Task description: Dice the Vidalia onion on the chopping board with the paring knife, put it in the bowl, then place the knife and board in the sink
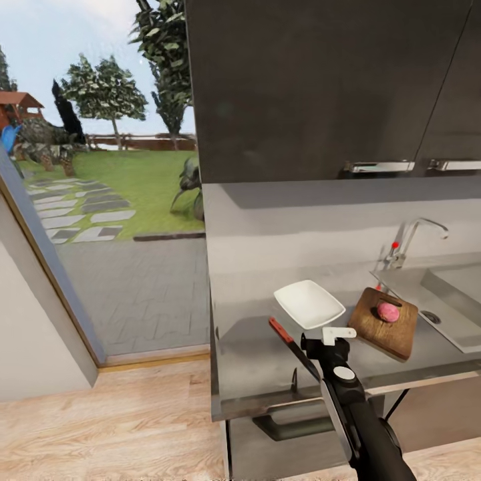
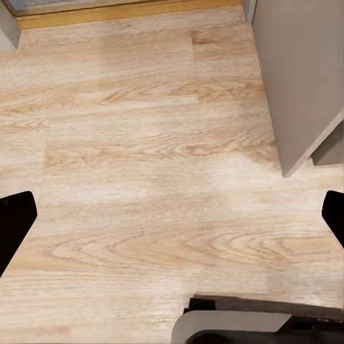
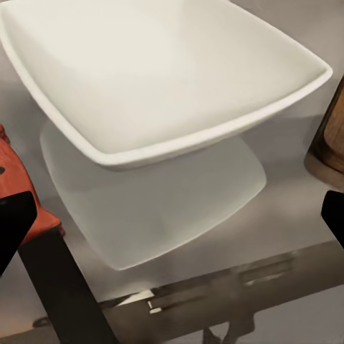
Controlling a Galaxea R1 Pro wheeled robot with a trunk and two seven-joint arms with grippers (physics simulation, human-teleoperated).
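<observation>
Grey and slightly reflective, the tabletop (image 1: 267,361) runs beneath dark wall cabinets (image 1: 321,87), with a garden beyond the opening at the left. On it lies the paring knife (image 1: 292,347), its long axis running diagonally — red handle toward the backsplash and left, dark blade pointing at the near edge. Just beside it sits the white bowl (image 1: 308,303), and to the right of that the chopping board (image 1: 385,322), angled, carrying the pinkish onion (image 1: 388,311). The board's far corner lies close by the sink (image 1: 454,300) and its tap (image 1: 414,240).

Over the near edge, the right claw (image 1: 337,334) hangs just short of the bowl; its wrist view shows the bowl (image 3: 158,72) close up, the knife's handle and blade (image 3: 61,287) at one side, fingertips spread wide and empty.

Below, the left claw (image 2: 172,222) — likewise wide open and empty — faces the wood-plank floor (image 2: 143,179) beside a cabinet corner (image 2: 301,79).
</observation>
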